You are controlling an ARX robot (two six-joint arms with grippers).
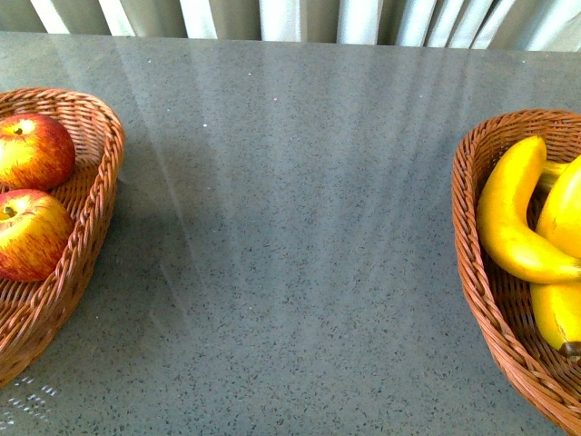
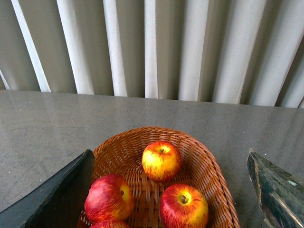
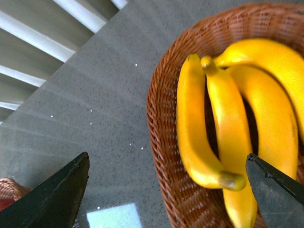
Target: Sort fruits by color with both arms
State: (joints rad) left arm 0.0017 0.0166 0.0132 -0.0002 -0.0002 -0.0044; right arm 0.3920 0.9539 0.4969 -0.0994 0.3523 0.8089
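Red apples streaked with yellow (image 1: 32,150) lie in a wicker basket (image 1: 102,173) at the table's left edge. In the left wrist view several apples (image 2: 161,160) rest in that basket (image 2: 211,168). My left gripper (image 2: 169,154) hovers open above them, its fingers (image 2: 61,194) apart and holding nothing. Yellow bananas (image 1: 508,218) fill a second wicker basket (image 1: 472,272) at the right edge. My right gripper (image 3: 166,159) stands open over that basket's rim (image 3: 159,142), with the bananas (image 3: 194,128) beside its far finger. Neither arm shows in the front view.
A grey speckled table (image 1: 290,236) stretches between the two baskets. A wall of pale vertical slats (image 1: 290,16) runs along its far edge. In the right wrist view a corner of the apple basket (image 3: 9,187) shows.
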